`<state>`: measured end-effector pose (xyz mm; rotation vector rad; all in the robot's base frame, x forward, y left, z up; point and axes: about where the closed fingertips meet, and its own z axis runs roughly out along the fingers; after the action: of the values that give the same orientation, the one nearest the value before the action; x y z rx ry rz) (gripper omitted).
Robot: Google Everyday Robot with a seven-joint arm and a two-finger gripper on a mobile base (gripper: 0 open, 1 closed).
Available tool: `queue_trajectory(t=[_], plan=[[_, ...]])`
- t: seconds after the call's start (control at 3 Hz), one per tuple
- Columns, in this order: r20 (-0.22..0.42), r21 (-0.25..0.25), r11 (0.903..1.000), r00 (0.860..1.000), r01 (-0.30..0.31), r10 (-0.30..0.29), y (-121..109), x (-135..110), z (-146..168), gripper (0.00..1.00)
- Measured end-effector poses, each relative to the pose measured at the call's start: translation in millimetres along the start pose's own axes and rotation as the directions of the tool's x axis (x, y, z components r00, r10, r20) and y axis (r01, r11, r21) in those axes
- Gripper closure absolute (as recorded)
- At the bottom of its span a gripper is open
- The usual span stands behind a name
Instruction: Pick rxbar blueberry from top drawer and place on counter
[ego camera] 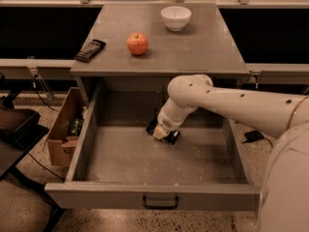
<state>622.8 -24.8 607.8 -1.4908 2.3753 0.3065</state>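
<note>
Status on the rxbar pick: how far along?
Done: top drawer is open, gripper is inside it near the middle. In hand: the grasp; the bar isn't discernible. Left: lift out and place on the counter, which holds only an apple, a bowl and a black slab.

The glossy white arm (pixel 227 98) holds its tool (pixel 163 133) around the middle of the matt, speckled top drawer (pixel 145 163).
</note>
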Motion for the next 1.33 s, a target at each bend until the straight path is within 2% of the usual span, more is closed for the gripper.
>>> queue_trajectory(t=[0.33, 0.67, 1.0, 1.33], plan=[[0.056, 0.031, 0.9909, 0.99, 0.131, -0.132, 20, -29, -83, 1.0], [0.079, 0.056, 0.9707, 0.968, 0.234, -0.238, 39, -38, -168, 1.0], [0.066, 0.094, 0.9582, 0.959, 0.27, -0.277, 35, -53, -249, 1.0], [0.006, 0.119, 0.9583, 0.965, 0.26, -0.262, 9, -61, -312, 1.0]])
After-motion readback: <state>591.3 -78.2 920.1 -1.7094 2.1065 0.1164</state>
